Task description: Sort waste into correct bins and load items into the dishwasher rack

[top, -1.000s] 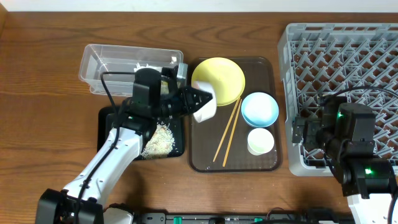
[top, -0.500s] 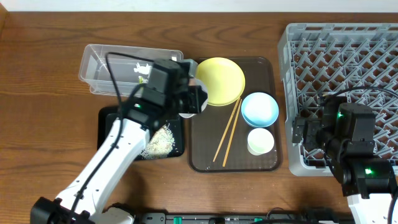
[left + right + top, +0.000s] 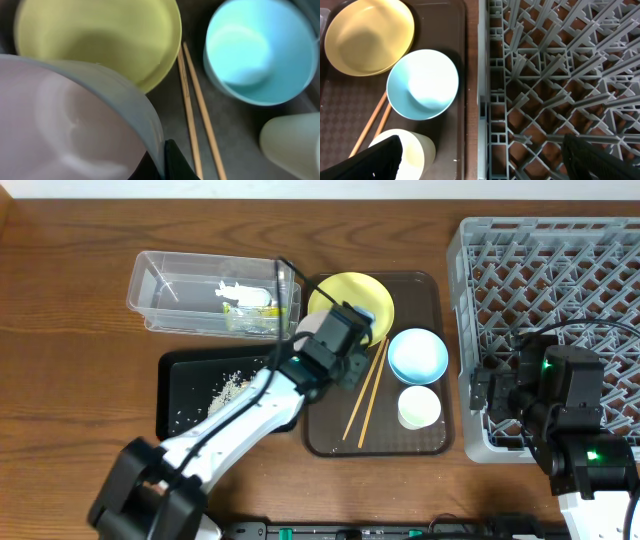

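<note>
— Fingers (image 3: 175, 165) of the left gripper (image 3: 159, 167) are clamped on the rim of the white bowl (image 3: 75, 130). One dark finger shows outside the wall, and its partner shows inside the bowl. Where has the bowl gone?

— A second ago it was tipped over the 9 o'clock edge of the brown serving tray (image 3: 385, 435). Now it hangs over the serving tray's 11 o'clock corner, overlapping the near rim of the yellow plate (image 3: 345, 295). The rice (image 3: 230, 387) lies scattered in the black tray. The wrapper scraps (image 3: 245, 300) sit in the clear tub (image 3: 160, 290), at 12 o'clock from it.

— So the waste is sorted?

— I judge so (the arm hides part of the black tray, mind). What remains is loading: the bowl in hand, then the plate, the light blue bowl (image 3: 417, 355), the small white cup (image 3: 419, 407) and the chopsticks (image 3: 365, 390), all on the serving tray.

— Room to move?

— The dishwasher rack (image 3: 560, 270) lies at 3 o'clock, its grid bare in every cell I can see. On the way stand the blue bowl and the cup, then the rack's low wall, so the bowl would want height. The right gripper (image 3: 490, 160) hovers over the rack's 8 o'clock corner, fingers (image 3: 380, 157) wide apart and holding nothing. It sits just where a straight crossing would land.
</note>
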Controlling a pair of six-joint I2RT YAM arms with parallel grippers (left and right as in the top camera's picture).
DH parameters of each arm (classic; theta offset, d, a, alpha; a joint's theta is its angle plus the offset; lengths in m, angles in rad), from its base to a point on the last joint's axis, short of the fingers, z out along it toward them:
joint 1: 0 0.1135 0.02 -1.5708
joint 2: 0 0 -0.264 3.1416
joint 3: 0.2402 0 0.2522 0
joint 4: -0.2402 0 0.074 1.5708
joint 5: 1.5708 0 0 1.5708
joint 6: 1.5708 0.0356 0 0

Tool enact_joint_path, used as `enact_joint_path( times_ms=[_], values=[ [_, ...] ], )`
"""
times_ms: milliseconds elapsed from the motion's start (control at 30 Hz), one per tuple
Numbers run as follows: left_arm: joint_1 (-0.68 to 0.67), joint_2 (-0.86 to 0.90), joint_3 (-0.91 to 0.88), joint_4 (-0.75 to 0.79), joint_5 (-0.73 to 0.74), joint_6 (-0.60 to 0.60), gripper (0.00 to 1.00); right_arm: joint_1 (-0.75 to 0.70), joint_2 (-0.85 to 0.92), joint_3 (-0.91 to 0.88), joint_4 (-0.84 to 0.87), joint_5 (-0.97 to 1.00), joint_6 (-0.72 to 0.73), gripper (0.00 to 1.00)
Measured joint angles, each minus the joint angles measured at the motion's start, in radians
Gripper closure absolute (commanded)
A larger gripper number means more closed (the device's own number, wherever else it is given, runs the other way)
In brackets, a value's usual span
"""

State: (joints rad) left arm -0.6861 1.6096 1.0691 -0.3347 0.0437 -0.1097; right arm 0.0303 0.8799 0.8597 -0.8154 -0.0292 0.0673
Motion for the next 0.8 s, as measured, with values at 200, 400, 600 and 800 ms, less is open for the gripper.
enact_joint_path(
  times_ms=[200, 400, 600, 800],
  values=[
    [-0.043, 0.09, 0.0, -0.018, -0.006, 0.01, 0.94, 0.0, 0.0, 0.0, 0.0, 0.0, 0.0, 0.01],
    [-0.104, 0.13, 0.0, -0.036, -0.006, 0.011, 0.86, 0.0, 0.0, 0.0, 0.0, 0.0, 0.0, 0.01],
    [-0.11, 0.143, 0.0, -0.066, -0.007, 0.018, 0.69, 0.0, 0.0, 0.0, 0.0, 0.0, 0.0, 0.01],
    [-0.109, 0.14, 0.0, -0.075, -0.007, 0.018, 0.64, 0.0, 0.0, 0.0, -0.003, 0.0, 0.0, 0.01]
  ],
)
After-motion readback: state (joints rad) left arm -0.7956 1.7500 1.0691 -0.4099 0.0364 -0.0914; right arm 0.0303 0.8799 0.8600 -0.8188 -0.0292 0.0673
